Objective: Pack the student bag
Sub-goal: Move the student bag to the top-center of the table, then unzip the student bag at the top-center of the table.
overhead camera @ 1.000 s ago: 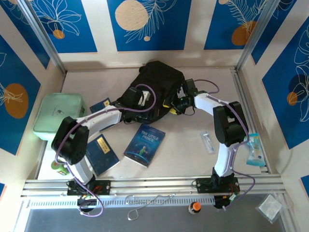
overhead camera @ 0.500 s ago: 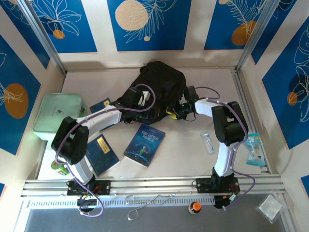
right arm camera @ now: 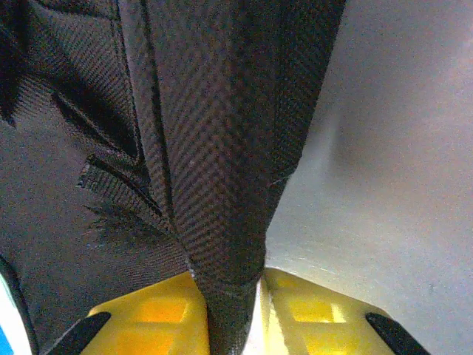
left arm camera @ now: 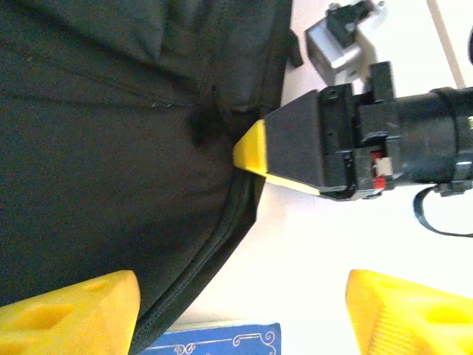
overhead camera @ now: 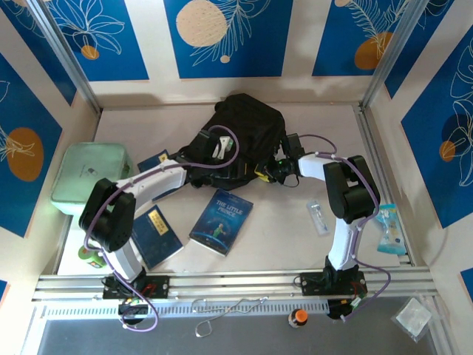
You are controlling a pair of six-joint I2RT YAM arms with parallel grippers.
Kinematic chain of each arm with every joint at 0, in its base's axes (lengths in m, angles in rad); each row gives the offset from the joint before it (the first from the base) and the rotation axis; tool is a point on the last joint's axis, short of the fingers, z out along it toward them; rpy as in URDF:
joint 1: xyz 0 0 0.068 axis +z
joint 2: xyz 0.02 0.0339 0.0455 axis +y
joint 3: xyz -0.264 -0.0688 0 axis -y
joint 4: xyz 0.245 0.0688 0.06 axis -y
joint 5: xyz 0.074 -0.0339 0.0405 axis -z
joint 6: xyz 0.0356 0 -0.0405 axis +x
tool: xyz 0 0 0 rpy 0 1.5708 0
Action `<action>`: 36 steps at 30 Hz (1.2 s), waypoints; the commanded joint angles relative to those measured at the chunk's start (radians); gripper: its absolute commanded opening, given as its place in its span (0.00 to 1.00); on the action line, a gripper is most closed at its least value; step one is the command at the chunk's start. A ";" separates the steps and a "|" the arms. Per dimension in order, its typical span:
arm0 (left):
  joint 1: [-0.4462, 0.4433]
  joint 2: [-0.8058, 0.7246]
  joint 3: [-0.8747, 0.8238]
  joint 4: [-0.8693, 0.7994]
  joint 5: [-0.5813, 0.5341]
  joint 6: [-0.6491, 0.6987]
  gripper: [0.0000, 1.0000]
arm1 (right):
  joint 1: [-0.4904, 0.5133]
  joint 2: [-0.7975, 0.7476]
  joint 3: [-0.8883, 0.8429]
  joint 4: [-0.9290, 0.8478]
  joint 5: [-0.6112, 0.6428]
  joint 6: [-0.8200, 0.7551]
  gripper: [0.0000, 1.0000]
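Note:
The student bag, a big black fabric backpack, lies at the back middle of the table. My right gripper sits at the bag's near right edge. In the right wrist view it is shut on a strip of the bag's black woven fabric, pinched between the yellow fingers. My left gripper hovers over the bag's near edge. It stands open in the left wrist view, with the bag's seam and bare table between its fingers. The right gripper's yellow tip presses on the bag just ahead of it.
A blue "The Little Prince" book lies near the middle, its corner below my left fingers. A dark blue book and another lie on the left by the mint-green case. A clear small item and a packet lie on the right.
My right gripper has moved slightly nearer and down along the bag's edge, still holding the fabric. The bag's right side has shifted a little. The left arm has barely moved.

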 commanded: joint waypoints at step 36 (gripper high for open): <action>-0.032 0.191 0.075 0.050 0.025 -0.366 0.43 | -0.061 -0.136 -0.161 0.075 -0.047 0.022 0.34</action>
